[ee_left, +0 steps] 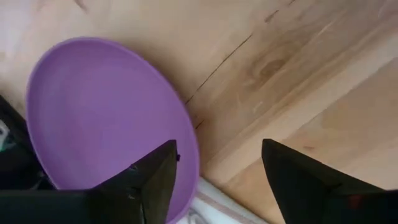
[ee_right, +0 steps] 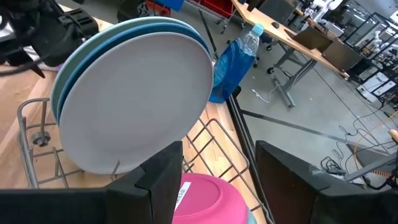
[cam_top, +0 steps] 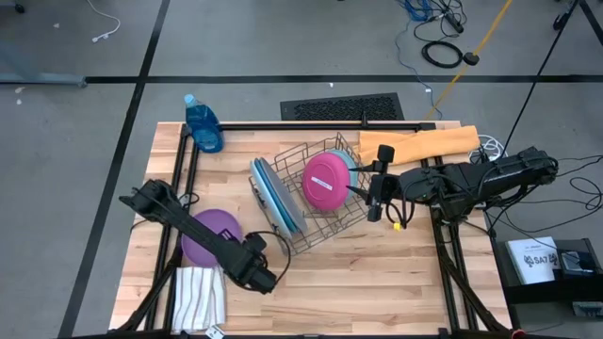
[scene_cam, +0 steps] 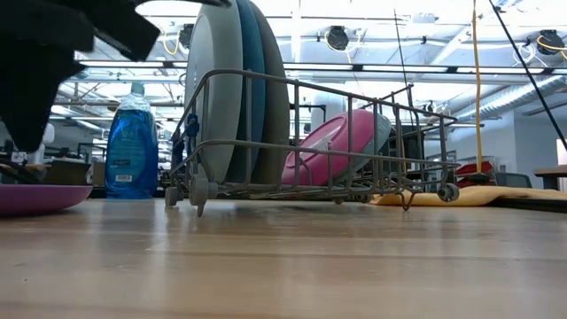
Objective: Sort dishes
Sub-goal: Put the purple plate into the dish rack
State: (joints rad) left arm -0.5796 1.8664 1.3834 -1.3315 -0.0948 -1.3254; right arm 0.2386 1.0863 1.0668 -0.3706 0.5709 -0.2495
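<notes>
Hovering just above the tabletop, the left gripper has its two fingers spread wide with nothing between them; one finger overlaps the edge of the purple plate in the left wrist view, though whether it touches the plate cannot be told. That plate lies flat on the wooden table at the left side, partly under the left arm in the high view, with the striped white cloth just beside it toward the table's front edge.

The right gripper is likewise spread open and empty. It hangs over the right side of the wire dish rack, above the magenta plate, clear of it.

Inside the rack, the magenta plate leans tilted at the right end, with a pale teal plate showing just behind it. At the rack's left end three large plates stand upright on edge, close together: the grey plate nearest the magenta one, then the dark blue plate and the light blue plate, which show only as thin rims behind it.

A blue bottle stands at the table's far left corner, well apart from the rack. An orange cloth lies along the far right edge, near the right arm.
</notes>
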